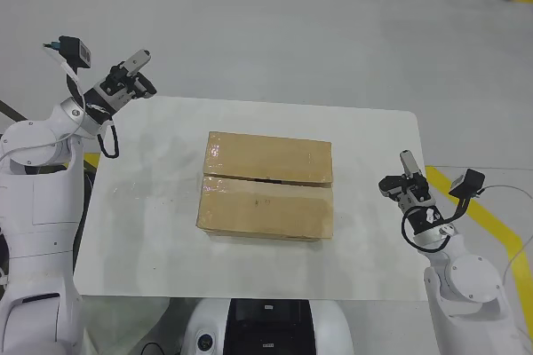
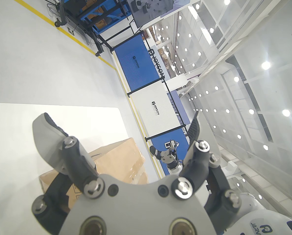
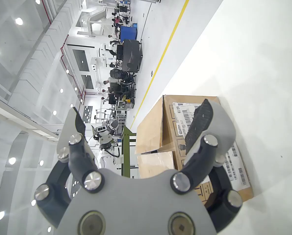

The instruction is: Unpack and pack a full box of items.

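One closed cardboard box [image 1: 266, 186] sits mid-desk [image 1: 373, 257], while the left gripper [image 2: 121, 116] near the far left corner and the right gripper [image 3: 139, 106] at the right edge both hang released, empty.

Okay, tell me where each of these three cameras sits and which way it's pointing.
Top view: above the arms, looking down on the white table and the cardboard box; both arms show, with the left gripper and right gripper out at opposite sides.
Left wrist view: on the left wrist, facing across the table past the box into the hall; its own open fingers show.
Right wrist view: on the right wrist, facing the box's labelled end; its own open fingers show.
Shared: all three see the box.
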Robot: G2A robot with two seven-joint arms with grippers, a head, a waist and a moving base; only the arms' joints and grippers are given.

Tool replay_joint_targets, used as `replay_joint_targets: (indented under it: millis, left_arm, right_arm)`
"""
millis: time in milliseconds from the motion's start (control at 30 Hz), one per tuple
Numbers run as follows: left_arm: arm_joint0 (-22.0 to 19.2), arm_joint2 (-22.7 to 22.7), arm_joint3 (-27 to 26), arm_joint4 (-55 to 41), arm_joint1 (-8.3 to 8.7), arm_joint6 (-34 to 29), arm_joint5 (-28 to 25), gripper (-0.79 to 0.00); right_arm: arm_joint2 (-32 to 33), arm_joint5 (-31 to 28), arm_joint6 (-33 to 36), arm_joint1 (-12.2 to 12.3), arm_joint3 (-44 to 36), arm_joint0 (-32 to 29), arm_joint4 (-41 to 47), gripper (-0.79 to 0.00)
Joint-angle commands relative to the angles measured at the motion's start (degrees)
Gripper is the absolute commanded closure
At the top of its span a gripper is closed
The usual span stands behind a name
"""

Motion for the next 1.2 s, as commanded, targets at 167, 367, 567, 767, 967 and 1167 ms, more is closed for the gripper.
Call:
replay_joint_targets:
  millis: [167, 367, 567, 767, 967, 1167]
  left_arm:
    - [0.0, 0.0, 0.0, 0.0, 0.00, 0.0, 0.0, -0.784]
    - [0.0, 0.0, 0.0, 0.0, 0.00, 0.0, 0.0, -0.784]
    - [0.0, 0.0, 0.0, 0.0, 0.00, 0.0, 0.0, -0.785]
    - [0.0, 0.0, 0.0, 0.0, 0.00, 0.0, 0.0, -0.785]
    - [0.0, 0.0, 0.0, 0.0, 0.00, 0.0, 0.0, -0.785]
    - [0.0, 0.0, 0.0, 0.0, 0.00, 0.0, 0.0, -0.785]
  right_arm:
    - [0.0, 0.0, 0.0, 0.0, 0.0, 0.0, 0.0, -0.785]
    - [0.0, 0.0, 0.0, 0.0, 0.0, 0.0, 0.0, -0.785]
    - [0.0, 0.0, 0.0, 0.0, 0.0, 0.0, 0.0, -0.784]
    - [0.0, 0.0, 0.0, 0.0, 0.0, 0.0, 0.0, -0.785]
    - [-0.1, 0.0, 0.0, 0.0, 0.1, 0.0, 0.1, -0.785]
    - [-1.3, -0.1, 6.4, 0.2, 2.2, 1.5, 3.4, -0.785]
